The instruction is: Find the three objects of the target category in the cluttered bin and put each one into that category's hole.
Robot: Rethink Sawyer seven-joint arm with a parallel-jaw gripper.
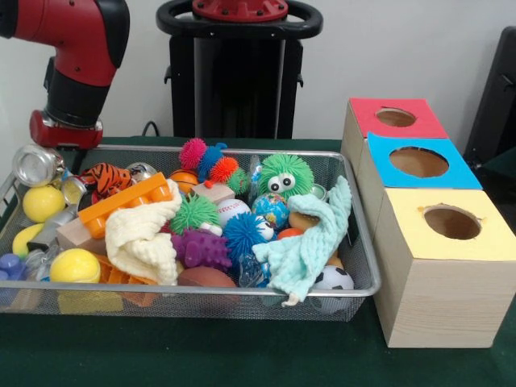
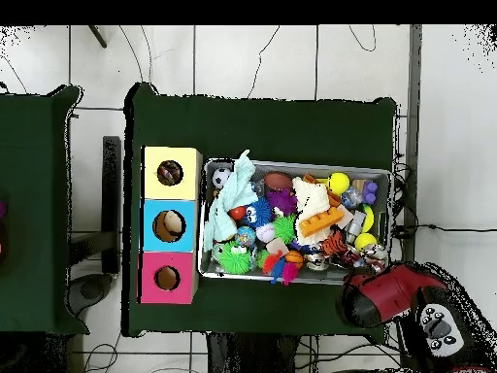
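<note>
A wire mesh bin (image 1: 360, 242) holds a heap of toys. Among them are a green spiky ball with eyes (image 1: 284, 177), a blue spiky ball (image 1: 242, 234), a purple spiky toy (image 1: 201, 248), two yellow balls (image 1: 42, 203) (image 1: 74, 266), an orange brick (image 1: 133, 201), a cream cloth (image 1: 145, 238) and a mint cloth (image 1: 310, 242). Beside the bin stand three wooden boxes with round holes, topped red (image 1: 367, 113), blue (image 1: 459, 171) and yellow (image 1: 496, 242). The arm's red wrist (image 1: 64, 129) hangs over the bin's far left corner. The gripper (image 1: 74, 161) below it is mostly hidden.
A silver can (image 1: 36, 165) and a tiger toy (image 1: 105, 177) lie right by the wrist. In the overhead view the red arm (image 2: 388, 291) covers the bin's (image 2: 291, 280) lower right corner. Green cloth covers the table (image 2: 262, 126). The boxes (image 2: 146, 225) line the bin's right side in the front view.
</note>
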